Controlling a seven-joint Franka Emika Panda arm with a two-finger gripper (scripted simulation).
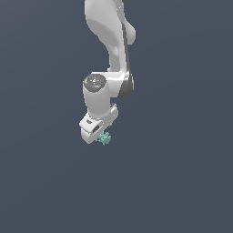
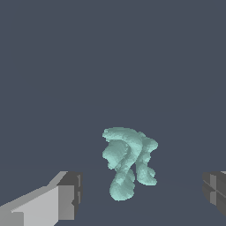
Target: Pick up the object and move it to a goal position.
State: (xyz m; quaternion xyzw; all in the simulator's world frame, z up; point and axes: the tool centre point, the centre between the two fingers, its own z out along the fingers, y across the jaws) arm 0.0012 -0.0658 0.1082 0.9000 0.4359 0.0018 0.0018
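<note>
- Exterior view first: the white arm (image 1: 109, 41) comes down from the top centre of the frame, and the gripper (image 1: 98, 135) sits a bit below the middle.
- The object (image 1: 105, 138), a tiny teal spiky lump, is just off the gripper's lower right corner in that picture, touching or nearly touching it. Can't tell which, it's too small.
- Everything around is flat dark grey-blue, so no telling from this shot whether the lump rests on a surface or not.
- Wrist view shows the object (image 2: 128, 161) way better: a lumpy, twisted shape, wider blob at one end and 2 narrower lobes trailing off the other.
- Its long axis runs roughly up-down in that picture, leaning a little, with the wide end toward the upper part of the frame.
- 2 fingertips show there, 1 light grey with a dark pad at lower left (image 2: 66, 196) and 1 dark pad at the right edge (image 2: 215, 190).
- Jaws are spread wide, with clear gaps to the object on both sides. It looks to sit between them, a bit nearer the lower-left one, neither pad touching it.
</note>
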